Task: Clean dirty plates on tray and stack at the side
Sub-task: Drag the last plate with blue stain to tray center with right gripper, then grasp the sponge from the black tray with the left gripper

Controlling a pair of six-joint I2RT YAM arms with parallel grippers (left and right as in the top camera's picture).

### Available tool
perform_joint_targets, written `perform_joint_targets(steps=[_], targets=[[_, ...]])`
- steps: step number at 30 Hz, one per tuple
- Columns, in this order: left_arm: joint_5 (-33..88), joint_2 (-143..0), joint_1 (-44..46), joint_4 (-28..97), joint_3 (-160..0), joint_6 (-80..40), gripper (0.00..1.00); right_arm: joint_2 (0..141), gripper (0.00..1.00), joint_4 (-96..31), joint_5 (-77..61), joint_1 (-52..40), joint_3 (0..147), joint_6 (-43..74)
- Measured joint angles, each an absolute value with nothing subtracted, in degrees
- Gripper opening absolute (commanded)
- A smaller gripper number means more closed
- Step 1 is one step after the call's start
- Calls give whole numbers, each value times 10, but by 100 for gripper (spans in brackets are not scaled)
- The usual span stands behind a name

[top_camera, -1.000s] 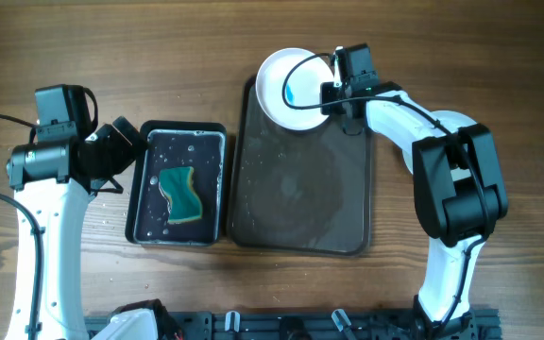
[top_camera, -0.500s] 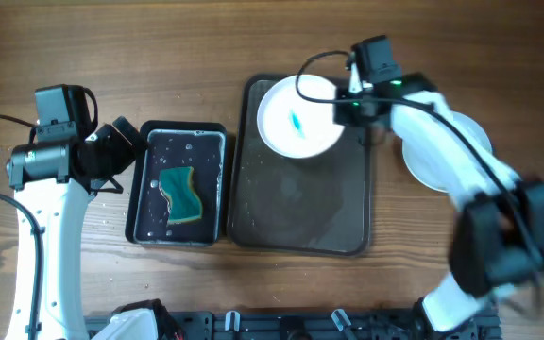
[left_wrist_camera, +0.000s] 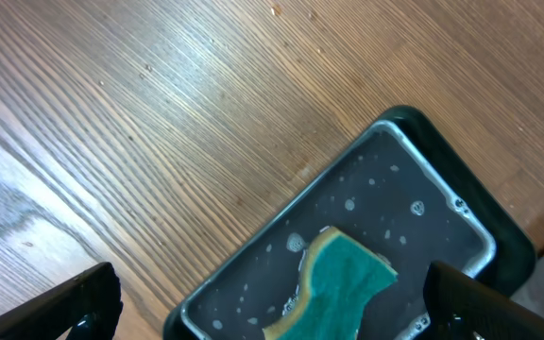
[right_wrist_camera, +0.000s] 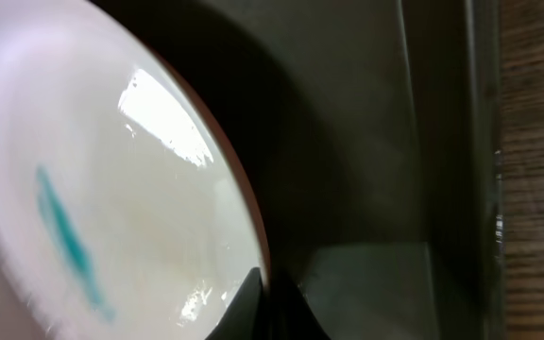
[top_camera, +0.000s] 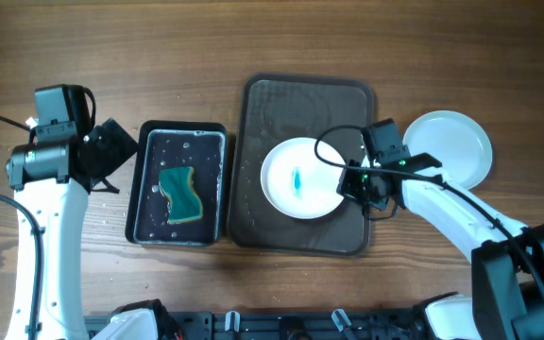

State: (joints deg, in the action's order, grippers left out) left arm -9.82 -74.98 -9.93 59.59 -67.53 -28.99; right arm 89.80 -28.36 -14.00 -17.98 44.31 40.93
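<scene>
A white plate (top_camera: 300,178) with a teal smear at its centre is over the near half of the dark tray (top_camera: 291,104). My right gripper (top_camera: 352,180) is shut on its right rim. In the right wrist view the plate (right_wrist_camera: 111,189) fills the left side, its rim pinched between the fingertips (right_wrist_camera: 253,302) at the bottom edge, with the tray (right_wrist_camera: 376,142) behind. A second, plain white plate (top_camera: 451,148) lies on the table right of the tray. My left gripper (top_camera: 121,156) hangs open left of the small black tray, holding nothing.
The small black tray (top_camera: 179,184) holds water drops and a green sponge (top_camera: 182,194), also seen in the left wrist view as the sponge (left_wrist_camera: 338,283) in the black tray (left_wrist_camera: 442,179). Bare wooden table surrounds both trays.
My right arm has carried the smeared plate from the tray's far end towards its near end. This uncovered the plain plate on the table. The left arm stayed put.
</scene>
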Motion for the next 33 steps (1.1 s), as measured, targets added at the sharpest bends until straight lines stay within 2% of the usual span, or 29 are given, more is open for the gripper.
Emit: perform_joint_targets(steps=[3,7,8,12,13,15,16,18,21,22,24,28,29,30,31,32,33], targets=[[-94,-750,-99,589,-675,-290,100,898,36,-281,-145,-180,444,362],[15,-750,-100,605,-675,-291,100,899,35,-415,-127,-180,503,263],[44,-750,-100,609,-675,-291,100,899,33,-445,-117,-180,528,236],[107,-753,-80,613,-675,-281,100,894,31,-490,-103,-180,616,160],[113,-756,-70,613,-674,-278,98,890,31,-492,-102,-180,628,148],[114,-777,-37,600,-657,-271,83,874,32,-488,-105,-180,641,131],[112,-787,-29,597,-650,-272,80,869,32,-488,-107,-180,642,127],[104,-815,-6,582,-625,-267,66,858,31,-486,-111,-180,643,123],[96,-882,29,578,-595,-264,57,854,32,-486,-115,-180,643,120],[91,-902,39,578,-589,-267,49,854,32,-486,-116,-180,643,120],[73,-938,53,578,-585,-282,42,854,32,-486,-116,-180,643,121],[30,-994,72,573,-586,-311,39,854,32,-486,-116,-180,643,121],[23,-1001,75,569,-586,-316,41,854,32,-486,-116,-180,643,121],[18,-1005,78,563,-586,-320,49,854,32,-486,-116,-180,643,121],[15,-1006,79,561,-586,-323,49,854,32,-486,-116,-180,643,121],[13,-1006,79,559,-586,-324,20,854,32,-486,-116,-180,643,121],[10,-1006,79,554,-586,-325,4,854,32,-486,-116,-180,643,121]])
